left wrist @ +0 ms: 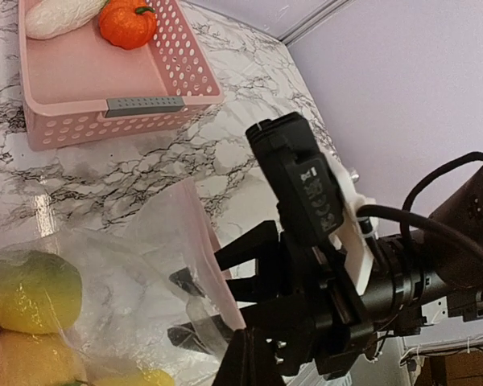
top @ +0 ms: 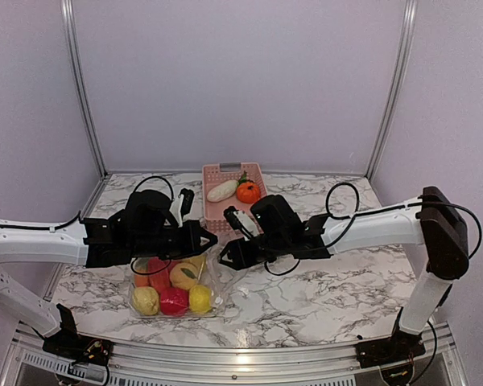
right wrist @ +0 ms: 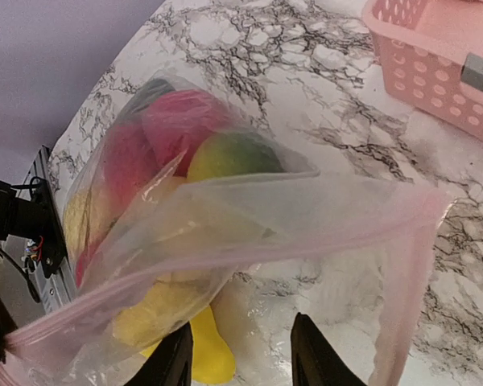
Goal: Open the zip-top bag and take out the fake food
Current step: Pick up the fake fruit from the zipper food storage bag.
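Most of the fake food (top: 174, 299) sits inside the zip-top bag (top: 213, 277), which lies on the marble table (top: 330, 281) near its front edge, left of centre. The mouth is parted: in the right wrist view the pink zip strip (right wrist: 225, 261) runs as two separate lines. The long axis of the bag goes from left to right, with the closed bottom toward the left and the mouth pointing at the right arm.

Your left gripper (top: 205, 240) is at the rim of the mouth; I cannot tell whether it pinches the strip. Your right gripper (right wrist: 240, 354) is just beside it, fingers apart, clamping nothing.

In the basket lie a white radish (top: 221, 190) and an orange piece (top: 247, 192). By my judgement the opening is done and the emptying is only begun.
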Available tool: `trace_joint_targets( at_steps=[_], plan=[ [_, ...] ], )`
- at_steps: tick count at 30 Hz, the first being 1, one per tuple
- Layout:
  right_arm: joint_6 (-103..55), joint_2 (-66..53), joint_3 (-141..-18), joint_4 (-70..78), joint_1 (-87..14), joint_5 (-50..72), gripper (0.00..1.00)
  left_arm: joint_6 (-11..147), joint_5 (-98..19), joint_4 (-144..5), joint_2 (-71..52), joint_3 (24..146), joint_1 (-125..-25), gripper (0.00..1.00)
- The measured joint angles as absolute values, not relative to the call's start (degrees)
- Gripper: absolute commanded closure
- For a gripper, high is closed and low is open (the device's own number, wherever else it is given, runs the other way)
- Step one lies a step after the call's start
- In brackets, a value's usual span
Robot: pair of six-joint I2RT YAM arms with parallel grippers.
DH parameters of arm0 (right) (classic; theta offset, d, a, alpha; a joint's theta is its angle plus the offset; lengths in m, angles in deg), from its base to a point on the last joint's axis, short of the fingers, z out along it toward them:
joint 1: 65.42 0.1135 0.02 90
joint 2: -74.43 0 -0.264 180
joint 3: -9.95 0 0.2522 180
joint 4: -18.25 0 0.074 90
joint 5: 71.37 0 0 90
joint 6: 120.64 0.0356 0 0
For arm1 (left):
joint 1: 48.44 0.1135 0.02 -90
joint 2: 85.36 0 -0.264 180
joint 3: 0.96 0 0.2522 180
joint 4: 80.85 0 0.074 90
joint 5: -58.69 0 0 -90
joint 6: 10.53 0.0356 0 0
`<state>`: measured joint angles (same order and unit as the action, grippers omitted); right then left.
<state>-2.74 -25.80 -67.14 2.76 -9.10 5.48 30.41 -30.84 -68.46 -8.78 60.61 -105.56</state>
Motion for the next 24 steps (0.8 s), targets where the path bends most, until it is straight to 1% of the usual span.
trace_joint_targets(
  at_steps=[4, 5, 7, 9, 11, 13, 18, 19, 24],
  plan=[
    [-1.93, -27.66, -65.41, 5.44, -8.99, 3.21, 0.60, 30.61, -30.84, -69.46, -8.54, 60.81, -105.85, 1.00],
    [-1.84, -27.90, -65.06, 5.77, -8.99, 2.77, 0.60, 30.63, -30.87, -69.66, -8.35, 60.85, -105.93, 0.96],
    [-1.76, -28.36, -64.32, 6.73, -8.97, 1.59, 0.60, 30.59, -30.84, -69.85, -7.93, 60.85, -106.11, 0.82],
    [-1.76, -28.55, -63.88, 7.59, -8.97, 0.61, 0.60, 30.41, -30.87, -69.88, -7.65, 60.85, -106.28, 0.73],
    [-1.82, -28.64, -63.44, 8.53, -8.95, -0.44, 0.60, 30.39, -30.89, -69.88, -7.65, 60.85, -106.46, 0.66],
    [-2.00, -28.82, -63.07, 9.29, -8.95, -1.38, 0.60, 30.68, -30.82, -69.81, -7.69, 60.85, -106.52, 0.63],
    [-3.22, -29.32, -62.13, 9.71, -8.95, -3.00, 0.60, 31.14, -30.80, -67.97, -10.38, 60.74, -106.52, 0.61],
    [-3.70, -29.34, -62.00, 9.60, -8.95, -3.24, 0.60, 31.29, -30.80, -67.17, -11.54, 60.61, -106.52, 0.62],
    [-5.38, -29.67, -61.89, 9.60, -8.95, -4.46, 0.60, 32.01, -31.48, -63.91, -18.38, 57.73, -106.66, 0.73]
  ],
)
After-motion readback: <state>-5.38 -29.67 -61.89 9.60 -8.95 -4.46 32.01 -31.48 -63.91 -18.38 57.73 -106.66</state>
